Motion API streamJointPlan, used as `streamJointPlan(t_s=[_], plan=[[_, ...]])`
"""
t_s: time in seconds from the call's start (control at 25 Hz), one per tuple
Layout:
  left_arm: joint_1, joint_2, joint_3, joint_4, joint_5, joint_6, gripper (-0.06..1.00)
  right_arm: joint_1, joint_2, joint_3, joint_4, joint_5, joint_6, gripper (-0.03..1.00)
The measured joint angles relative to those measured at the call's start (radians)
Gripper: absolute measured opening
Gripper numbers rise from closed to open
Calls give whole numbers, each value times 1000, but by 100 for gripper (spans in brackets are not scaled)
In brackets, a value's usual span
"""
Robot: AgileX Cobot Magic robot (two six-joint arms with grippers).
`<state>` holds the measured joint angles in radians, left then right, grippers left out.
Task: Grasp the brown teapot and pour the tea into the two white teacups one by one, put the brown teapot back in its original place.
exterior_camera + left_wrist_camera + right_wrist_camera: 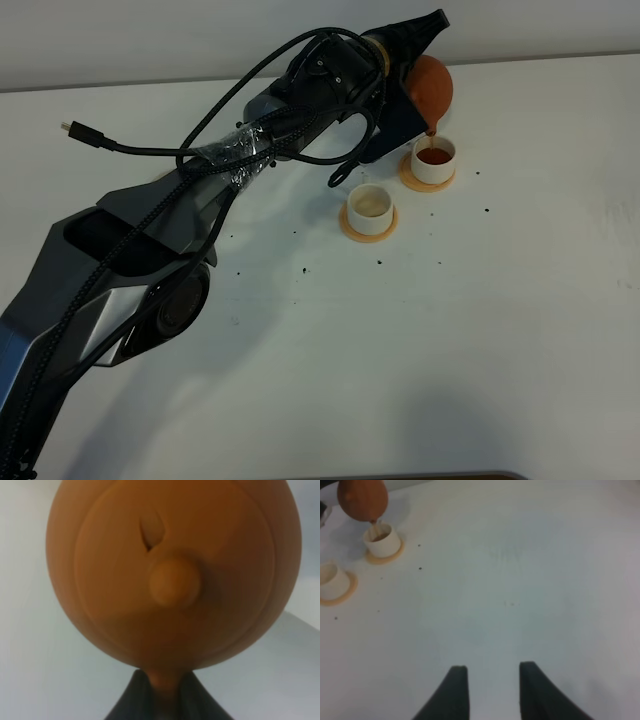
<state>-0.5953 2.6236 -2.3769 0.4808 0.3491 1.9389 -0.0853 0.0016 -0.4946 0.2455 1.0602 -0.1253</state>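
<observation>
My left gripper is shut on the handle of the brown teapot, which is tipped spout-down at the back of the table. A thin stream of tea runs from the spout into the farther white teacup, which holds brown tea. The nearer white teacup stands apart on its orange-tan coaster and looks pale inside. In the left wrist view the brown teapot fills the picture, lid towards the camera, with the left gripper at its handle. My right gripper is open over bare table, far from the teapot and teacups. The original place is hidden.
The left arm stretches diagonally from the front left to the back middle. A loose black cable with a plug hangs off it at the left. Small dark specks lie scattered on the white table around the cups.
</observation>
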Motion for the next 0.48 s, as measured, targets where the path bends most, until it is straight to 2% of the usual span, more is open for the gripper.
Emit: streamJointPlan(t_s=[0.48], plan=[[0,0,0,-2,-27,36,11,0,0,0,0,0,0,24]])
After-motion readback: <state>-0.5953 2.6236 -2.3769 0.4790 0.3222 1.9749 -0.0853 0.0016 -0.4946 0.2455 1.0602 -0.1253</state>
